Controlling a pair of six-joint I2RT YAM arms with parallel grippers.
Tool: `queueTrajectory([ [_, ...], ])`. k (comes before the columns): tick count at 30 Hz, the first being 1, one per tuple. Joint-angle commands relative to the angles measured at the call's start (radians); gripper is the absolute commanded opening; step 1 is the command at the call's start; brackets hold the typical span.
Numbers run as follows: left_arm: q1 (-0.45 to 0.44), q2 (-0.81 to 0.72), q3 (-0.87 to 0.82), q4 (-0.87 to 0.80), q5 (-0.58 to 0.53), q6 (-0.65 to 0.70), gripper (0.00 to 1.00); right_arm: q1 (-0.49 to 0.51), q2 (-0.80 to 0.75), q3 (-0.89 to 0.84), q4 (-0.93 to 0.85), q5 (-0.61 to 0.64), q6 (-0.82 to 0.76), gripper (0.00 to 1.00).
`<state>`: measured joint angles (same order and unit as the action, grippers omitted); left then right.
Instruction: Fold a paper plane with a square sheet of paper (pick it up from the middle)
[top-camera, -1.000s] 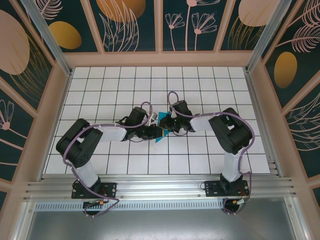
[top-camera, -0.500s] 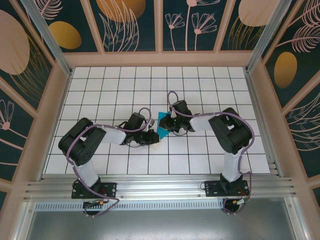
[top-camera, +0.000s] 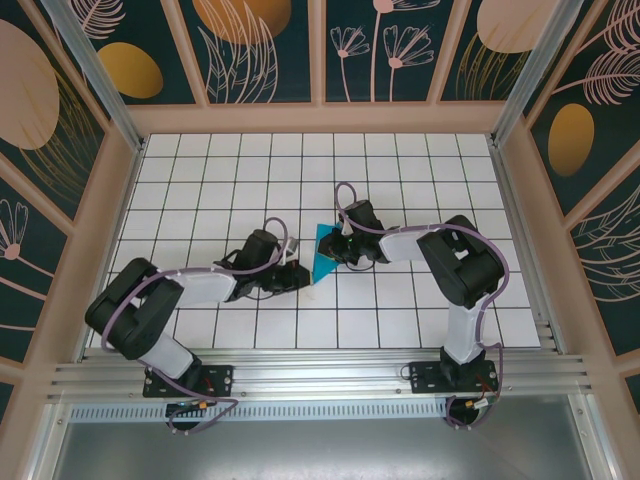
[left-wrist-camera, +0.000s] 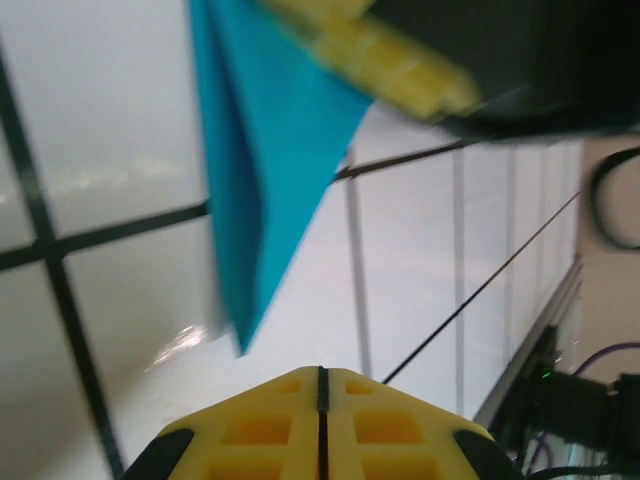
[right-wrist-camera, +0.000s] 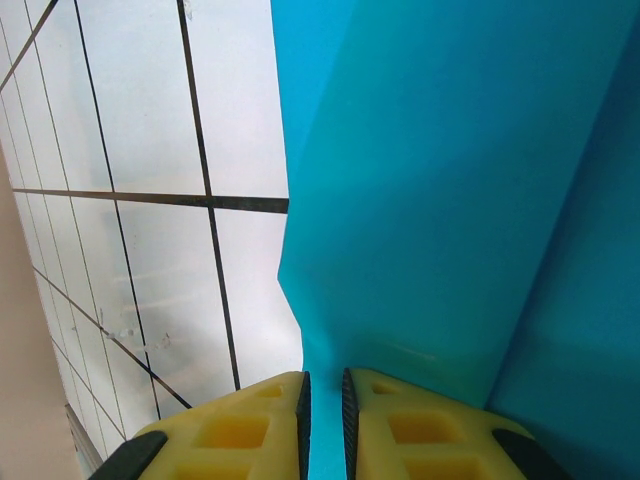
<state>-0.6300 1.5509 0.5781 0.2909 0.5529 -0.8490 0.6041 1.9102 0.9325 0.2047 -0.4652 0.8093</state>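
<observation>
The square sheet of paper (top-camera: 322, 256) is folded into a narrow teal shape with a pointed near tip, and it sits at the table's middle. My right gripper (top-camera: 337, 250) is slightly open on its edge; in the right wrist view the teal paper (right-wrist-camera: 450, 180) runs between the yellow fingers (right-wrist-camera: 240, 420) of the gripper (right-wrist-camera: 323, 385). My left gripper (top-camera: 302, 279) sits just left of the paper's near tip, nearly shut and empty. In the left wrist view its jaws (left-wrist-camera: 322, 375) nearly meet, the paper (left-wrist-camera: 265, 150) lies ahead, apart from them, and a right finger (left-wrist-camera: 390, 55) presses on the paper.
The white gridded table (top-camera: 420, 160) stretches around both arms, with wooden walls on three sides and an aluminium rail (top-camera: 320, 375) at the near edge. The left arm's elbow (top-camera: 125, 310) reaches toward the near left corner.
My left gripper has pulled back from the paper toward the near left and closed a little, and its elbow has swung left. The right gripper has kept its place, and the paper's tip has shifted slightly.
</observation>
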Motion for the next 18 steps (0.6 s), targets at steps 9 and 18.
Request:
queueTrajectory([
  [9,-0.002,0.153,0.151,0.166,-0.008,-0.093,0.11,0.008,0.063,-0.032,-0.076,0.094,-0.014,0.21],
  [18,-0.002,0.265,0.152,0.141,-0.050,-0.063,0.11,0.008,0.071,-0.034,-0.059,0.083,-0.002,0.21],
])
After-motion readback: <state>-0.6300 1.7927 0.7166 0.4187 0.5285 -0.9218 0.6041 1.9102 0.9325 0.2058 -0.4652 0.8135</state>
